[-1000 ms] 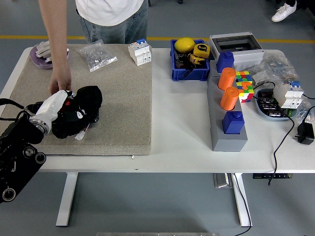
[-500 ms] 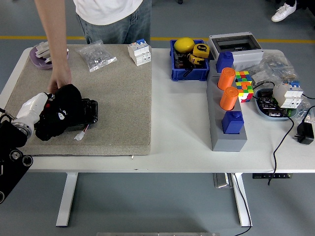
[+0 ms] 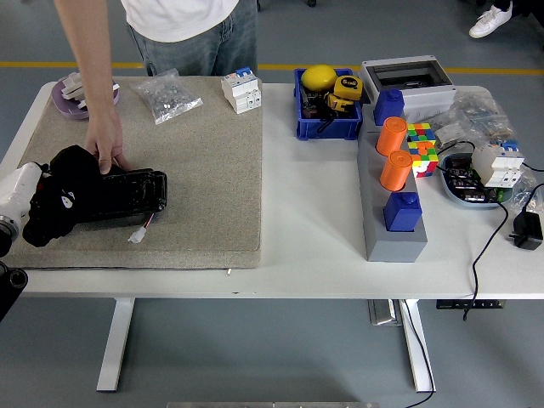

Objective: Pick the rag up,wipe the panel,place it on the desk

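Note:
My left hand (image 3: pixel 53 202) comes in at the left edge, with a white forearm and black fingers. It is closed on a black rag (image 3: pixel 68 174) that bunches over the fingers, so hand and rag are hard to tell apart. The rag rests against the left end of the black panel (image 3: pixel 127 193), which lies flat on the beige mat (image 3: pixel 204 170). A person at the far side presses a hand (image 3: pixel 109 151) on the panel's top edge. My right hand is out of view.
On the mat's far edge are a purple dish (image 3: pixel 72 92), a bag of small parts (image 3: pixel 170 98) and a white breaker (image 3: pixel 240 89). To the right stand a blue bin (image 3: pixel 327 104), a grey block with orange cylinders (image 3: pixel 393 187) and cables.
My left hand has slid the rag leftward along the panel, uncovering most of it. The person's hand has stayed on the panel's top edge.

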### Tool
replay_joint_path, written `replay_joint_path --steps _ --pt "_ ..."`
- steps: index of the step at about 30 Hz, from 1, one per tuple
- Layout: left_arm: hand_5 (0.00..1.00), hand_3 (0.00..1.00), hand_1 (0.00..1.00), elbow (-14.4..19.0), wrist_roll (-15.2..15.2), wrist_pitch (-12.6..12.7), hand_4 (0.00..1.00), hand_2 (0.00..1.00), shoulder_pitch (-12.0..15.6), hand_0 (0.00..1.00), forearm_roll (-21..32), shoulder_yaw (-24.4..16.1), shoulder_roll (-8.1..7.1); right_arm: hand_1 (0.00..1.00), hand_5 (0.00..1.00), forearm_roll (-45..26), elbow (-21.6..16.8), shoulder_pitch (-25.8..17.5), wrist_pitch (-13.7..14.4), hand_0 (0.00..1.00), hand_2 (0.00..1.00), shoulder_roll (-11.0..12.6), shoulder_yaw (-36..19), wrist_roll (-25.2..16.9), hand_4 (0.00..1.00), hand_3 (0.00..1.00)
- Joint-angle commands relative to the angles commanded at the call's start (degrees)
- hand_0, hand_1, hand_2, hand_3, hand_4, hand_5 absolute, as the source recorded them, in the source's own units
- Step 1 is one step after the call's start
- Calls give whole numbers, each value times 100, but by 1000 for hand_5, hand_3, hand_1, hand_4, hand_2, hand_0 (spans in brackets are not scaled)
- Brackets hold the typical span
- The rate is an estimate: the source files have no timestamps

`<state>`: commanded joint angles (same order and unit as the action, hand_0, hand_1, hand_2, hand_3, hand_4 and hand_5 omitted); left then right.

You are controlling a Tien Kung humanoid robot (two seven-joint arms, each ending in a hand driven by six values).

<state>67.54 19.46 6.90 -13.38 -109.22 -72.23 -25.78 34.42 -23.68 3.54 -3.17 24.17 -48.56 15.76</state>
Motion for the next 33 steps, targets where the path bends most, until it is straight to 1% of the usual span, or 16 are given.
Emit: replay_joint_path --steps 5,6,10,17,22,26,33 --pt "2 528 100 -64 7 3 346 516 75 185 -48 -171 -73 644 489 7 -2 -3 -6 695 702 4 1 4 998 675" --pt "2 531 100 -86 9 0 359 517 86 185 -59 -207 -87 644 489 7 -1 -5 -7 695 702 5 0 5 998 675" --pt "2 531 100 -123 25 -2 359 517 120 185 -120 -321 -117 644 489 8 -4 -3 -8 695 702 8 -5 6 998 675" --pt "2 531 102 -180 46 2 358 515 132 185 -146 -361 -147 643 488 10 -8 -3 -9 695 702 4 -25 7 998 675" --pt "2 531 103 -87 94 -2 358 515 139 185 -169 -318 -143 643 489 8 -13 -4 -11 695 702 1 -27 7 998 676" --pt "2 530 105 48 136 19 363 515 116 185 -202 -222 -129 643 491 6 -14 -1 -13 695 702 -1 -27 6 998 677" --pt "2 530 105 227 247 23 364 515 39 185 -249 111 -86 643 491 1 -14 -3 -16 695 702 2 -26 8 998 677"
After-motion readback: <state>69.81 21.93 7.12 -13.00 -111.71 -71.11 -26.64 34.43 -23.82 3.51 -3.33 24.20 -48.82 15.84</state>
